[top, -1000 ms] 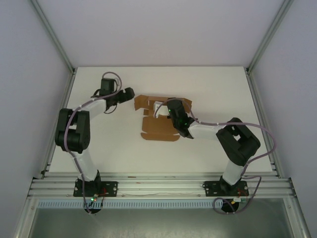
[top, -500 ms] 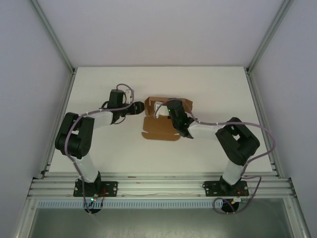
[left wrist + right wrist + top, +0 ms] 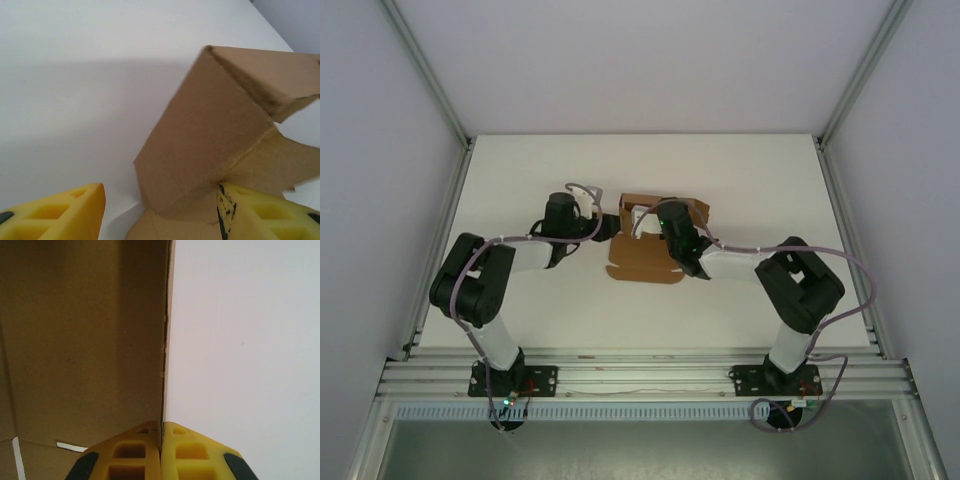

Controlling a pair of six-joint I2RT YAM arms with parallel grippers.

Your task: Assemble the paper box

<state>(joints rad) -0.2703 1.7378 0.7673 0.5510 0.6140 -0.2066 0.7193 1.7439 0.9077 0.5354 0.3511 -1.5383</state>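
Brown die-cut cardboard paper box [image 3: 645, 260] lies mid-table on the white table [image 3: 760, 180], partly folded, far walls raised. Right gripper [image 3: 161, 437]: yellow fingers pressed together, pinching the edge of a thin upright wall. Left gripper [image 3: 160, 215]: jaws apart, straddling the raised left flap; one finger [image 3: 255, 212] against the cardboard, the other clear of it.

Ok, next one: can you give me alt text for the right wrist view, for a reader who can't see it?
The right gripper is pinched shut, yellow fingers together, on the thin edge of a brown panel of the paper box, seen edge-on down the middle. More of the cardboard lies to the left, the white table to the right.
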